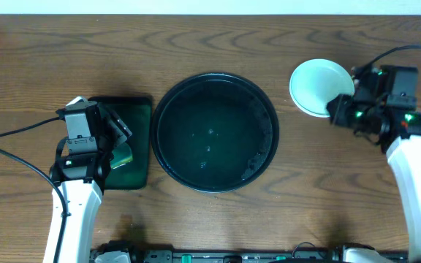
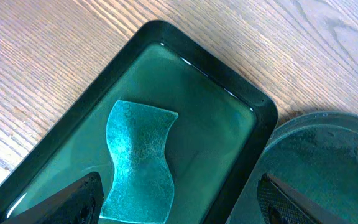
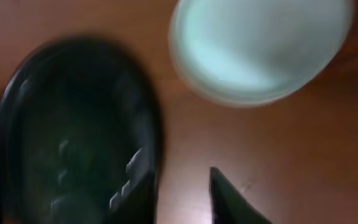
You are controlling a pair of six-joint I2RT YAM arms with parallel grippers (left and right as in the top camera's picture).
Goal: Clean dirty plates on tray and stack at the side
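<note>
The round black tray [image 1: 214, 131] sits mid-table with no plate on it, only small wet specks. It also shows in the left wrist view [image 2: 328, 162] and the right wrist view [image 3: 73, 124]. Pale mint-white plates [image 1: 316, 86] lie on the wood to the tray's upper right, seen blurred in the right wrist view [image 3: 260, 50]. I cannot tell how many are stacked. My right gripper [image 1: 340, 109] hovers at their lower right edge, open and empty [image 3: 185, 199]. My left gripper [image 1: 119, 139] is open and empty [image 2: 179, 202] over a teal sponge [image 2: 140, 162].
The sponge lies in a small rectangular black tray with a green inside [image 1: 141, 109], left of the round tray; its rim shows in the left wrist view [image 2: 253, 106]. Cables run from both arms. Bare wood lies at the back and front.
</note>
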